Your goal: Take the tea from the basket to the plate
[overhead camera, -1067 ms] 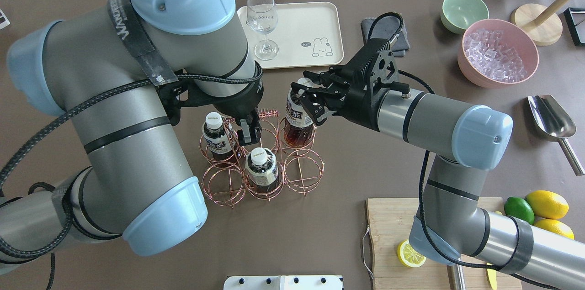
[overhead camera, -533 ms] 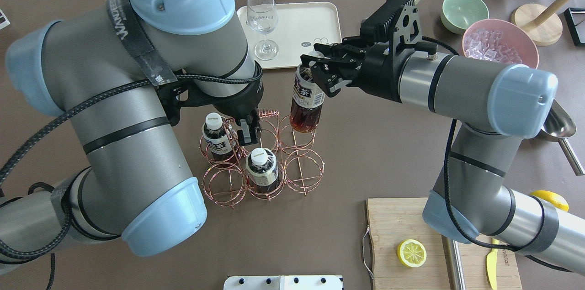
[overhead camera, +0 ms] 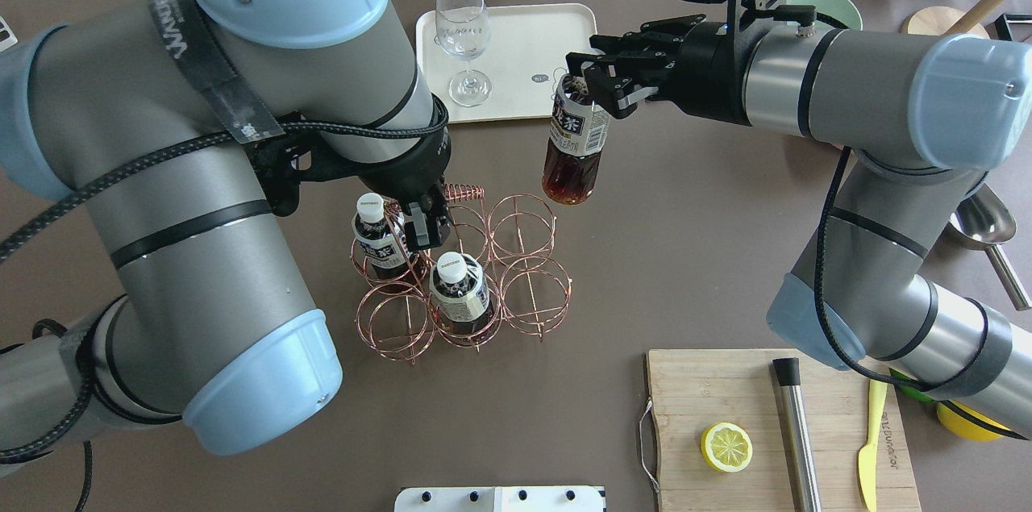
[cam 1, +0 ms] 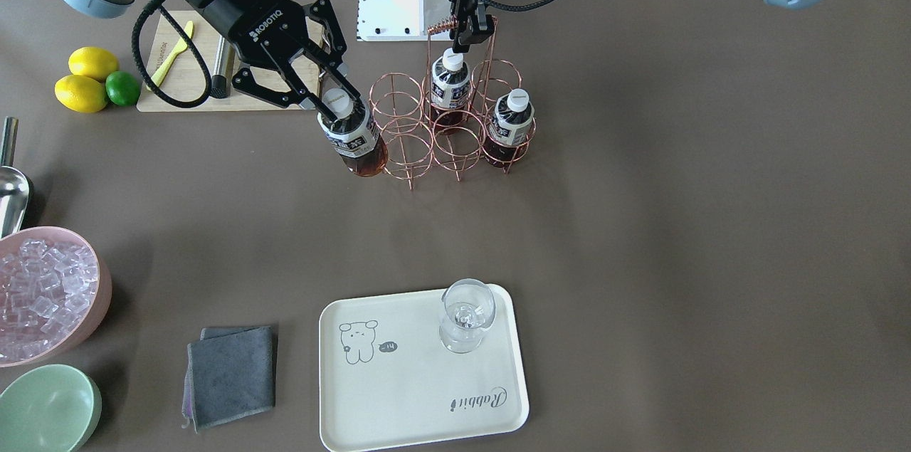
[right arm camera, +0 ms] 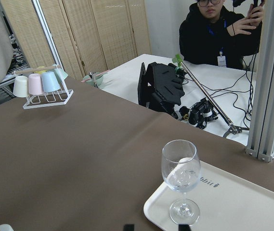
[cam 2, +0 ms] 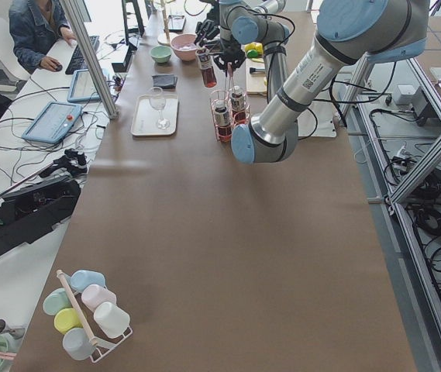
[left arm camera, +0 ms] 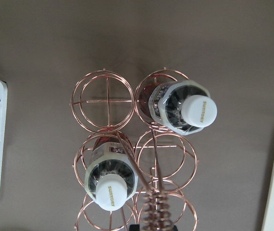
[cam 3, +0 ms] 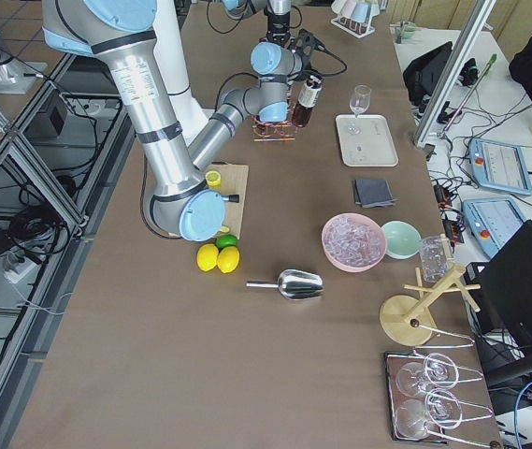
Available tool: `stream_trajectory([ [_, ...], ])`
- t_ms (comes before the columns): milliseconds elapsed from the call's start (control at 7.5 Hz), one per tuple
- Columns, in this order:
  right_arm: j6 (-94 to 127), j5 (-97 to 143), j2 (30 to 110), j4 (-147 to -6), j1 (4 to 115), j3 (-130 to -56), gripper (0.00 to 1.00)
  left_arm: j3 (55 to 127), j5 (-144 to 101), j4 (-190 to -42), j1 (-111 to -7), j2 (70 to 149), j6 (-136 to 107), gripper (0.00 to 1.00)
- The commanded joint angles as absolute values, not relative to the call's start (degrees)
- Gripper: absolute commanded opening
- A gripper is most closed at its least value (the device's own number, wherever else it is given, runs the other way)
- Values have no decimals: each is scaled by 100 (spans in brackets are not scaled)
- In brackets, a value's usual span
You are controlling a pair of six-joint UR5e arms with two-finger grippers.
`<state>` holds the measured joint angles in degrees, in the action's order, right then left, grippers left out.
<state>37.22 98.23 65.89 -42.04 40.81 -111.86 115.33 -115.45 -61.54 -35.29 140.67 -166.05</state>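
I have the right gripper (overhead camera: 592, 78) clenched on the neck of the tea (overhead camera: 574, 149), just under its white cap. The bottle hangs in the air, clear of the basket (overhead camera: 463, 191), with bare table beneath it. In the overhead view it is at 1 o'clock from the basket and 5 o'clock from the plate (overhead camera: 524, 36), and its cap overlaps the plate's near corner.

My left gripper (overhead camera: 423, 228) is clamped on the basket's handle, right beside the coil and above the cells. Two more bottles stand in the basket. From overhead, one (overhead camera: 379, 242) is in the 10 o'clock cell and the other (overhead camera: 459, 294) in the 6 o'clock cell.

A glass (overhead camera: 463, 44) stands upright on the plate, at its 9 o'clock end in that view. The right wrist camera looks across the plate's corner at that glass. A lemon half (overhead camera: 726, 447) lies on the board (overhead camera: 693, 391), at 4 o'clock from the basket.
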Motion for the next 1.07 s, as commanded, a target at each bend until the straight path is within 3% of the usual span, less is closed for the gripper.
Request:
stream_trajectory([
  [0,3727,9844,6592,-4175,4314,-10742,0,12196,-11775,-5636,-4233,13879,-16140,0],
  [267,3727,9739,6522,-4131,4578,-10286,0,12278,-12399,-5301,-5120,13704,-15192,0],
  [533,3927,9389,6329,-4070,4772,-9855,0,12585,-12628,-5107,-6234,12907,-13589,0],
  [800,4209,9028,5830,-4061,4878,-9197,0,12490,-12778,-5159,-7237,12133,-11472,0],
  [933,4340,8835,5627,-4061,4878,-8924,0,12106,-12823,-5159,-7625,11955,-10365,0],
])
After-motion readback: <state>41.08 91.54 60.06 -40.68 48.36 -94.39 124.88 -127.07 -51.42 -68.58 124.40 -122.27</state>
